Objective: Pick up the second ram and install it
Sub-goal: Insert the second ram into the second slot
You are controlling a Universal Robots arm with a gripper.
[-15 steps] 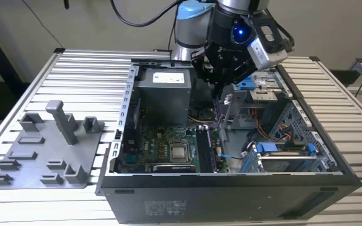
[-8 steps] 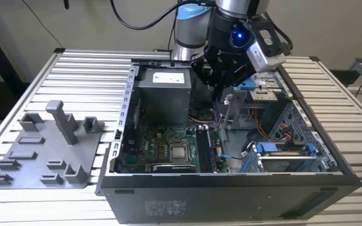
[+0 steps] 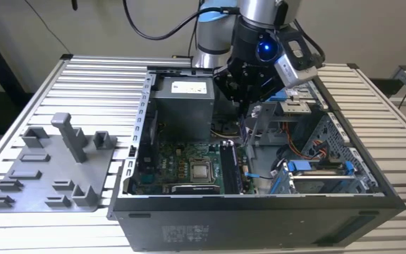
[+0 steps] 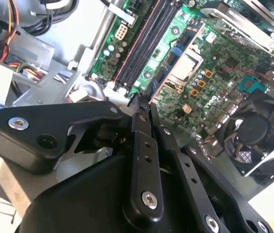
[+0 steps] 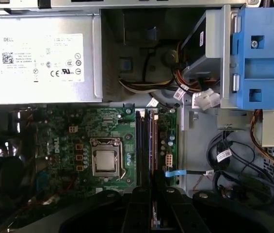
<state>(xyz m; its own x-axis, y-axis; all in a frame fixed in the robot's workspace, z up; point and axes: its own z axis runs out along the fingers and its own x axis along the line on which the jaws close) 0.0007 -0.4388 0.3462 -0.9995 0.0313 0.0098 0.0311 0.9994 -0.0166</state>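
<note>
The end effector (image 3: pixel 244 99) hangs inside the open computer case (image 3: pixel 259 211), its fingers narrowed onto the second ram (image 5: pixel 152 213), a thin dark stick seen edge-on. In the first wrist view the stick lines up with the long memory slots (image 5: pixel 146 141) beside the processor socket (image 5: pixel 105 161). The gray power supply (image 3: pixel 182 98) carries a white label (image 5: pixel 42 57) (printed text and certification marks). A blue drive latch (image 5: pixel 265 53) and loose cables crowd the slots' far side. On the slatted worktop (image 3: pixel 97 84), at nine o'clock from the case in the exterior view, lies a gray fixture plate (image 3: pixel 44 174).
</note>
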